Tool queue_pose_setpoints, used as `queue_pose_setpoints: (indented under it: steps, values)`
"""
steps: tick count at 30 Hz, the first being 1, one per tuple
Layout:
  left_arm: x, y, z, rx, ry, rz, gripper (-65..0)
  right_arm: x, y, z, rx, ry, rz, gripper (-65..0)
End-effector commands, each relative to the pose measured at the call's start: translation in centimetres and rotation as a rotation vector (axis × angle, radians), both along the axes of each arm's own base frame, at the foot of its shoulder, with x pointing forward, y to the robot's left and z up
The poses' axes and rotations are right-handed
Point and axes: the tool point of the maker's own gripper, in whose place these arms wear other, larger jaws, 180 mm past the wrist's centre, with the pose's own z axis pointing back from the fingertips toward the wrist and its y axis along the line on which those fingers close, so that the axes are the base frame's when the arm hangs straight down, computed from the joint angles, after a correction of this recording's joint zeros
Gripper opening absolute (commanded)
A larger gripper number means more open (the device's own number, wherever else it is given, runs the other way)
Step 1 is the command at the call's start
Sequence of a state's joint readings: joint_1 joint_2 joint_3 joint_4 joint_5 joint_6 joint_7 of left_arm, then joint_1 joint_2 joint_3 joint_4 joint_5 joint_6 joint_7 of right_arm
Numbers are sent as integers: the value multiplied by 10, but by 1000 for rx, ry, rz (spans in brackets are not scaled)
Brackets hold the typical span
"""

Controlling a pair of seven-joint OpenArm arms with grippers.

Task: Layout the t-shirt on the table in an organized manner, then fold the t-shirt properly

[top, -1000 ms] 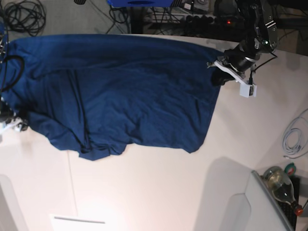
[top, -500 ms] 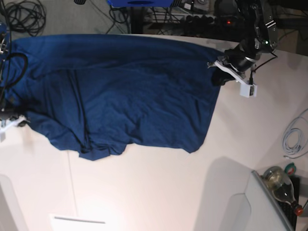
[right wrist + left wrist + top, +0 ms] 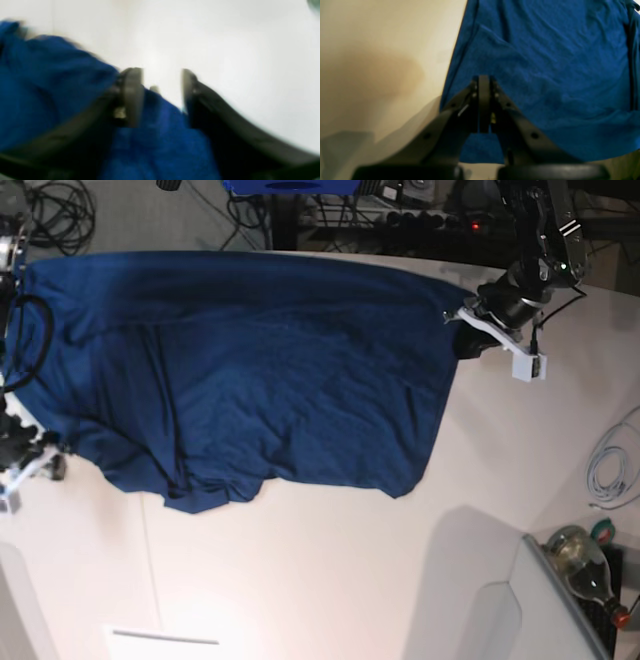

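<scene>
The t-shirt (image 3: 250,370) is lying spread over the far half of the table (image 3: 330,580), wrinkled, with its near hem bunching into folds toward the base view's left; its far edge is running along the table's rim, and its left end is slipping behind dark cables there, so that corner is hard to make out. The left gripper (image 3: 483,105) is sitting at the cloth's right-hand corner with its jaws pressed fully together; the wrist view is showing blue fabric around and below the fingertips, but whether a fold is actually pinched between them cannot be told. The right gripper (image 3: 160,97) is appearing only as a blur in its own camera, jaws standing apart over a fabric edge, gripping nothing that can be seen. The base view is cutting this gripper (image 3: 25,465) off at the frame's left edge, just beside the shirt's near-left corner.
</scene>
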State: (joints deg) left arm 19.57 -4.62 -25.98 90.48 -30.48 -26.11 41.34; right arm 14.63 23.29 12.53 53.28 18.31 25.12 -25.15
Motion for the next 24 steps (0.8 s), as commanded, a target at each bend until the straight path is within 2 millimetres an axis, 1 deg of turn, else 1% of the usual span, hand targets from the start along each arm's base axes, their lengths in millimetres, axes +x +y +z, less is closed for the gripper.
queue_pose_setpoints:
  steps: [1,2,3,6,8,10,15,17,20,21,23,24]
  values:
    - [7,2,10,1,-43,0,-650,18,4,28,-15,-83,27,-251]
    - [7,2,10,1,-43,0,-650,20,13,35,-17,-102,47,-209]
    - [7,3,10,1,-44,1,-650,25,23,41,-13,-122,63,-188]
    - [7,5,11,4,-46,7,-650,36,51,43,-14,-126,138,-210]
    - [7,6,11,5,-44,10,-650,36,69,26,-14,-71,194,-218]
    - [2,6,8,5,-34,10,-650,39,82,15,-3,-32,219,-218]
    - [-3,8,6,10,-22,10,-650,41,91,6,25,-7,214,-218]
    - [-3,12,6,18,-18,7,-650,43,90,6,26,-4,211,-218]
    - [-3,13,6,21,-18,6,-650,44,87,-1,40,8,192,-221]
    - [-3,14,6,24,-18,4,-650,44,86,-4,48,7,182,-233]
    - [-4,14,6,24,-16,4,-650,43,83,-10,58,15,166,-314]
    - [-4,14,6,24,-16,4,-650,43,82,-11,60,21,161,-369]
